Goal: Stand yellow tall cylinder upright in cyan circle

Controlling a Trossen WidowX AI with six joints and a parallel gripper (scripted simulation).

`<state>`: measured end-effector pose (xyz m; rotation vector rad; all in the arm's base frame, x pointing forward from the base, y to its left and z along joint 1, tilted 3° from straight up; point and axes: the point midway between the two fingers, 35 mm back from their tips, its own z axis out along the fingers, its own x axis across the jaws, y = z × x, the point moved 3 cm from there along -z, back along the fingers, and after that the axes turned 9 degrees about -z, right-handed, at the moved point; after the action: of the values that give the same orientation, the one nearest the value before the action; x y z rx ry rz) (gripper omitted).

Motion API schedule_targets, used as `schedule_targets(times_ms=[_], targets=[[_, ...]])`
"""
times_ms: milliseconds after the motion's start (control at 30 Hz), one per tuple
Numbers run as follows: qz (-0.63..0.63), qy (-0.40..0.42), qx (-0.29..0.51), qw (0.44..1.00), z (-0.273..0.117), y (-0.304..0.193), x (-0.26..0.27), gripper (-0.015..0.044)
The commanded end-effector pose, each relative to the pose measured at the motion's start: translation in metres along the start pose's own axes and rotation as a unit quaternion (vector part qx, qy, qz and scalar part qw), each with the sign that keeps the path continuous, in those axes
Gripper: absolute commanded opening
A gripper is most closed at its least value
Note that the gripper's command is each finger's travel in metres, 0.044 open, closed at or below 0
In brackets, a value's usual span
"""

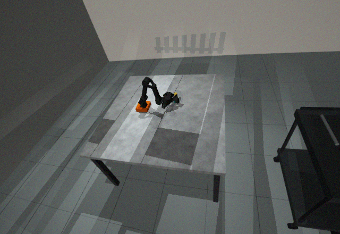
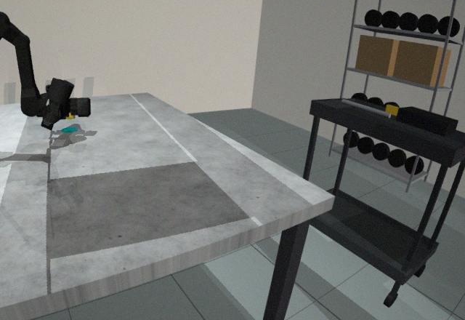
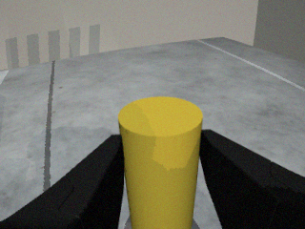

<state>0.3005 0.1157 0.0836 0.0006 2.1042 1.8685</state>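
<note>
The yellow tall cylinder (image 1: 175, 93) (image 2: 70, 116) (image 3: 161, 167) stands about upright between the fingers, its top end facing the wrist view. My gripper (image 1: 176, 97) (image 2: 72, 109) (image 3: 160, 143) is shut on it, one finger on each side. The cyan circle (image 2: 69, 129) lies flat on the table below the cylinder in the exterior view, with a small gap between the cylinder's lower end and the circle. In the top view the circle is mostly hidden behind the gripper. The circle does not show in the wrist view.
The arm's orange base (image 1: 143, 107) stands on the pale table (image 1: 175, 149) (image 2: 150, 204). Shadows and light bands cross the table top. A dark cart (image 1: 302, 154) (image 2: 375, 124) and a shelf rack (image 2: 405, 30) with boxes and black balls stand off beyond the table.
</note>
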Motion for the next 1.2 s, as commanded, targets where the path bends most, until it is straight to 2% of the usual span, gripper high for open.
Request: schedule_targets(times_ms=[0,467,833,1167], targets=[[0.004,0.002,0.0,1.0,0.0,-0.01,0.006,0.0105],[0.003,0.0,0.001,1.0,0.0,-0.04,0.014,0.0105],[0.003,0.0,0.001,1.0,0.001,-0.04,0.014,0.0105],[0.003,0.0,0.001,1.0,0.001,-0.04,0.014,0.0367]])
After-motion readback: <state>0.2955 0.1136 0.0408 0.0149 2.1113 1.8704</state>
